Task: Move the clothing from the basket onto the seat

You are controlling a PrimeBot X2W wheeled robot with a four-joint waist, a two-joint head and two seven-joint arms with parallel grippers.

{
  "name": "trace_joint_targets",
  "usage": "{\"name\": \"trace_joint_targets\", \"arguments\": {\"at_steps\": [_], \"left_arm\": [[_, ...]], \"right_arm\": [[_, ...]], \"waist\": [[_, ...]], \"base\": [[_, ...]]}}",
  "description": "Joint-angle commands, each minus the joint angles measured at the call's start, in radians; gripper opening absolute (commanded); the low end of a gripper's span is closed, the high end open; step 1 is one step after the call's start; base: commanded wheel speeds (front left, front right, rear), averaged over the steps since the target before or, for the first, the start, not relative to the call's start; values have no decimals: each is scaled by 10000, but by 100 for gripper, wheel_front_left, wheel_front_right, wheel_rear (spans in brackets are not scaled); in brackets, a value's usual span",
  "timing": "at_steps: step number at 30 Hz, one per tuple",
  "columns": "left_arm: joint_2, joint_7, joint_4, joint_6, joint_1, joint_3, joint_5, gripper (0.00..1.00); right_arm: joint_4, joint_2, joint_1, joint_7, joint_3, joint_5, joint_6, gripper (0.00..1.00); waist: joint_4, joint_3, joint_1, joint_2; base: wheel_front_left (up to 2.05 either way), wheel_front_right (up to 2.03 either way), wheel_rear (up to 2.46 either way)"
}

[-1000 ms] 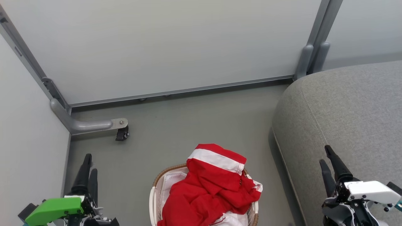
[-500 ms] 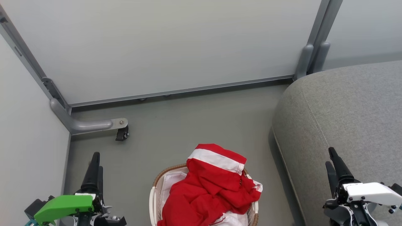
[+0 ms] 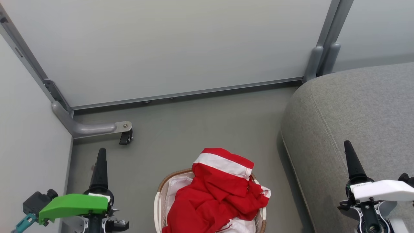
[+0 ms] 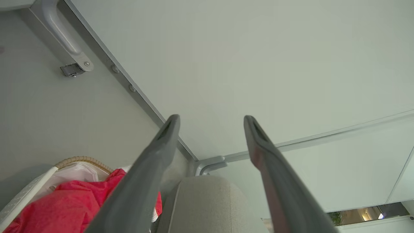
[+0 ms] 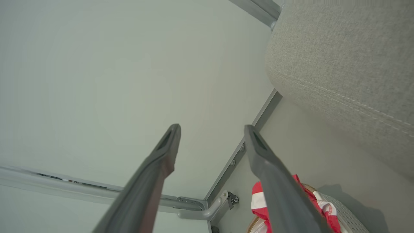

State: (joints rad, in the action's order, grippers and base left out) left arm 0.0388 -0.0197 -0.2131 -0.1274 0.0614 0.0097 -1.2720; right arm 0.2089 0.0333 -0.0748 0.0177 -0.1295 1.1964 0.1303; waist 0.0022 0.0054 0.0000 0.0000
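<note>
The red clothing (image 3: 220,194) with a white band lies heaped in the small white basket (image 3: 170,177) on the floor, spilling over its brown rim. To the right is the big grey seat (image 3: 355,106). My left gripper (image 3: 102,153) hovers left of the basket, open and empty; in the left wrist view its fingers (image 4: 168,129) stand apart above the clothing (image 4: 64,207), basket (image 4: 81,159) and seat (image 4: 207,200). My right gripper (image 3: 348,145) hovers over the seat's front, open and empty. The right wrist view shows its fingers (image 5: 250,132) spread, with the clothing (image 5: 257,197), basket (image 5: 343,210) and seat (image 5: 349,58).
Pale partition panels (image 3: 161,48) close off the back and the left side. A grey panel foot with a black caster (image 3: 125,137) juts onto the floor (image 3: 200,129) left of the basket. Another panel post (image 3: 318,61) stands by the seat's far corner.
Both wrists have turned, so each gripper's two fingers now line up as one in the head view. The left gripper has shifted right and forward, the right gripper slightly forward. Clothing and basket are unmoved.
</note>
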Motion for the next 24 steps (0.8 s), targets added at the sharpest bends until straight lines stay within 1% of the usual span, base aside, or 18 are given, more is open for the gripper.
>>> {"name": "trace_joint_targets", "arguments": {"at_steps": [1,9,14,18,24], "left_arm": [[62,-107,241,14,265,-44,538,100],[73,-393,454,140,206,-280,2296,100],[79,-561,448,181,97,-447,3322,100],[84,-695,362,215,-36,-667,4438,100],[91,-879,253,343,-169,-785,5288,100]], "right_arm": [[-286,92,-25,119,28,-579,3,100],[-603,104,96,406,398,-2589,3,100],[-600,111,175,577,432,-3298,3,100],[-519,119,261,707,462,-3893,3,100],[-457,127,328,894,528,-4834,4,100]], "waist": [[2,5,0,0],[17,19,0,0],[25,15,0,0],[26,15,0,0],[27,30,0,0]], "base": [[0,0,0],[0,0,0],[0,0,0],[0,0,0],[0,0,0]]}}
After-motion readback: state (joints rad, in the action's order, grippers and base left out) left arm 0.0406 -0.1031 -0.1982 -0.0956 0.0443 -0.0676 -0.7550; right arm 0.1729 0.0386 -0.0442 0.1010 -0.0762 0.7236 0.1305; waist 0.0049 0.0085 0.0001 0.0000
